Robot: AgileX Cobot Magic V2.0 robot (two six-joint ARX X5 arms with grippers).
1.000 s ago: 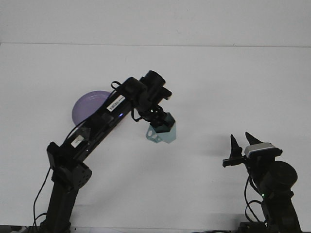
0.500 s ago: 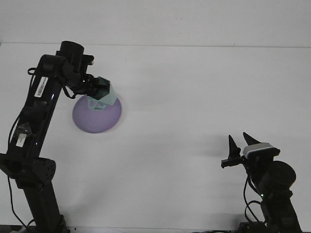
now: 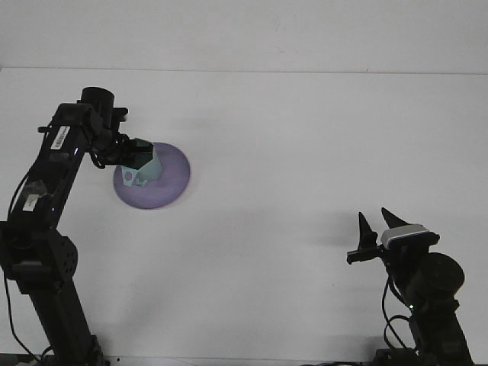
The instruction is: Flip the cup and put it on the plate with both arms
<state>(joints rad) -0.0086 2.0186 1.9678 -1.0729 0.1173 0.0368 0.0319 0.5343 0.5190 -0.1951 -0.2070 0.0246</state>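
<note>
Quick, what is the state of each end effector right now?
Left end effector: shut on the cup, over the purple plate.
Right end effector: open, holding nothing.

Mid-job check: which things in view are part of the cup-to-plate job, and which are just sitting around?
Part of the job:
- cup, pale green, held by the left gripper over the plate
- plate, purple
- right gripper, open, holding nothing, far from the plate

Just there:
- white table; nothing else lies on it

A plain white matte desk (image 3: 305,168) fills nearly the whole frame. Along the top runs a pale grey-white wall (image 3: 244,30), meeting the desk at a faint horizontal line. Lighting is even and soft.
</note>
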